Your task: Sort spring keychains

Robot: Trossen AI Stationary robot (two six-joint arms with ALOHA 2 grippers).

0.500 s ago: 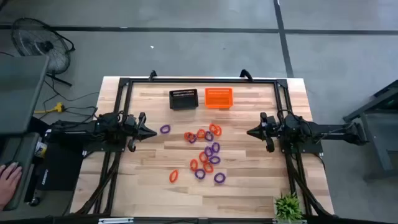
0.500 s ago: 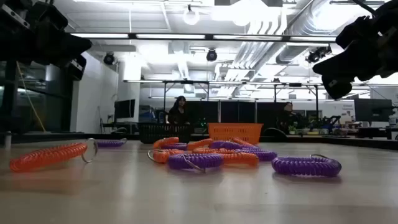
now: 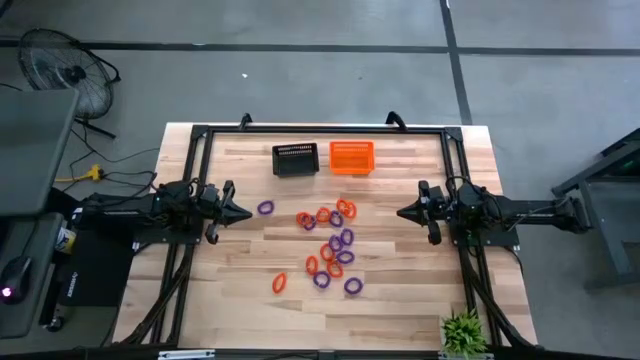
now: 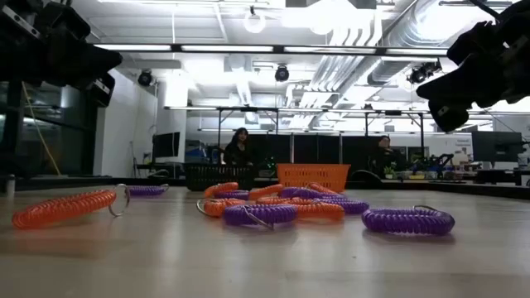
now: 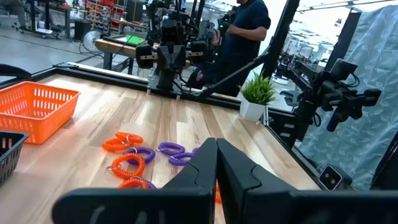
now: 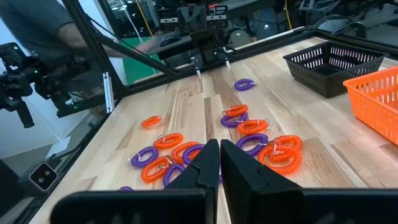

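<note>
Several purple and orange spring keychains point(image 3: 330, 245) lie scattered on the middle of the wooden table, also seen in the right wrist view point(image 6: 249, 134). One purple keychain point(image 3: 265, 208) lies apart, nearest my left gripper point(image 3: 247, 212), which hovers shut over the table's left side. My right gripper point(image 3: 402, 213) hovers shut over the right side. Both hold nothing. A black basket point(image 3: 295, 159) and an orange basket point(image 3: 351, 157) stand at the far edge.
A black frame point(image 3: 320, 130) runs around the table's far edge and sides. A small green plant point(image 3: 463, 332) stands at the near right corner. Bare wood lies between each gripper and the keychains. People show in the room beyond the table.
</note>
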